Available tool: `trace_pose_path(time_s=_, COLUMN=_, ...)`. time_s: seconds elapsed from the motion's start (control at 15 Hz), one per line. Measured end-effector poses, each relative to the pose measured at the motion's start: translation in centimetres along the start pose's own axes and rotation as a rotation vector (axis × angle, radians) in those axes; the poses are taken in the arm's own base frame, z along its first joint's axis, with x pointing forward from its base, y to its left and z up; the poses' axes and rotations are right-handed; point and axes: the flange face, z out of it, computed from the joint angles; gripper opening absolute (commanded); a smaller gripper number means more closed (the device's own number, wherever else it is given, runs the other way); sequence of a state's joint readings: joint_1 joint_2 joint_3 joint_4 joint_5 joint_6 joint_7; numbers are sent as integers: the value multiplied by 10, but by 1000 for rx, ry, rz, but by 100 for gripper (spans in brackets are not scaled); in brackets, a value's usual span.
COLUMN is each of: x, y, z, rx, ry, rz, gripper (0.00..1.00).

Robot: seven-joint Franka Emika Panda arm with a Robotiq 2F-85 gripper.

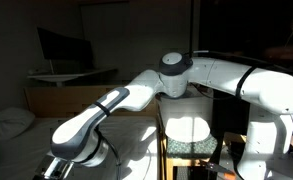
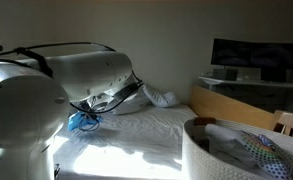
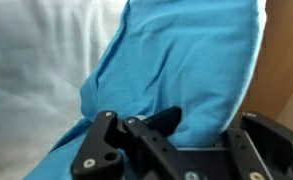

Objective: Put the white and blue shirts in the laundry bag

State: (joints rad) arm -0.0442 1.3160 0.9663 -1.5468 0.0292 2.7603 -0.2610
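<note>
Blue shirt [image 3: 186, 70] fills the wrist view, right at the jaws: bright turquoise, soft and creased, one long fold running down toward the fingers [image 3: 106, 150]. The gripper [image 3: 201, 125] has its black fingers nearly shut, with blue cloth between them. Is it biting or only straddling? I cannot tell from here. In an exterior view the blue shirt [image 2: 83, 120] shows as a small crumpled bunch at the jaws [image 2: 86, 70], under the arm, whether clear of the bed [image 2: 136, 140] or resting on it I can't say, but it's not in the bag yet.

The laundry bag [image 2: 196, 155] stands well away from the jaws, across the bed: white fabric, rolled rim, mouth open, some patterned cloth [image 2: 251, 150] already inside. No blue in there, but a plain pale garment lies beside the patterned cloth.

Just beyond the jaws lies a white rumpled bundle [image 2: 158, 97]; shirt or pillow, too dim to say. My read: blue shirt being picked, its carry and drop ahead, and the white shirt perhaps already in the bag.

To one side of the jaws there's white sheet [image 3: 36, 60].
</note>
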Motion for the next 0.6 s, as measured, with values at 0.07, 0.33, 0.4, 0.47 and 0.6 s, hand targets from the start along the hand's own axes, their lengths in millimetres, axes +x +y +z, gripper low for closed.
trace_pose_path(time_s=0.07, x=5, y=-5, z=-7, rx=-39, ry=-23, rz=-4, gripper=8)
trace_pose_path(time_s=0.33, x=29, y=-46, z=-36, rx=-198, ry=-132, rz=-36, gripper=8)
trace_pose_path(time_s=0.4, x=34, y=-59, z=-42, rx=-237, ry=-164, rz=-40, gripper=8)
trace_pose_path(time_s=0.47, x=39, y=-71, z=-47, rx=-276, ry=-193, rz=-43, gripper=8)
trace_pose_path(time_s=0.6, x=48, y=-90, z=-59, rx=-361, ry=-241, rz=-47, gripper=7)
